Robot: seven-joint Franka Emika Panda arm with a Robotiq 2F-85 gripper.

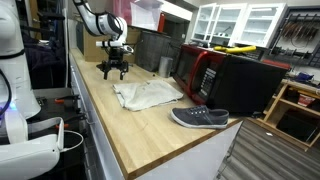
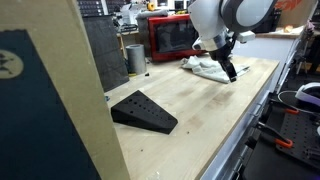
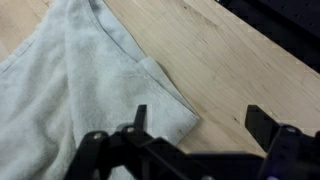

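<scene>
Over the towel (image 3: 70, 90) corner on the counter (image 3: 230, 60), claw (image 3: 199, 114) spread wide, seemingly empty; towel's left cut off.

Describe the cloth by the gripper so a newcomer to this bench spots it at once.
Find the long wooden counter with the red microwave at its back. Before the microwave lies a crumpled off-white cloth, one edge under the open gripper. It is the only pale, soft thing there; the shoe beside it is dark grey.
</scene>
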